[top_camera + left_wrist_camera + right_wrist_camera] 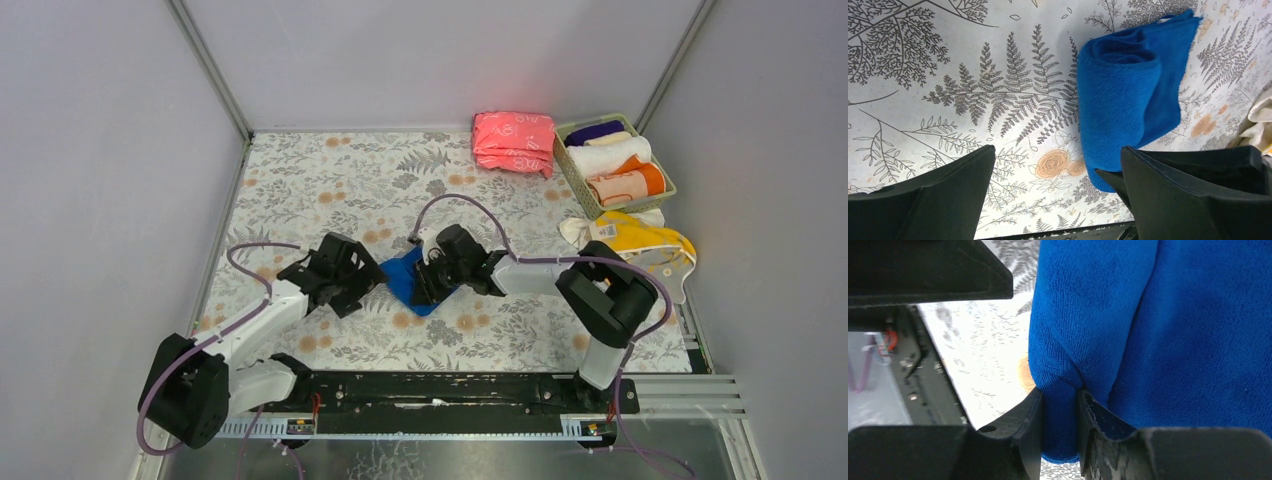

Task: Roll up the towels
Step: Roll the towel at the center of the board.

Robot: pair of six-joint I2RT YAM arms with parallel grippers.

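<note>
A royal blue towel (403,282) lies partly rolled on the floral table mat, between my two grippers. In the left wrist view the blue towel (1128,95) shows a thick rolled end with a loose flap behind it. My left gripper (1058,155) stands open just in front of the roll, its right finger beside the towel's near end. In the top view, my left gripper (372,283) sits at the towel's left edge. My right gripper (1060,400) is shut on a fold of the blue towel (1148,330), pinching it between both fingers. From above, the right gripper (425,285) is over the towel's right side.
A yellow towel (645,242) and a cream cloth (578,230) lie at the right edge. Behind them a green basket (575,175) holds rolled towels (610,157). A folded pink stack (513,142) sits at the back. Grey walls enclose the mat.
</note>
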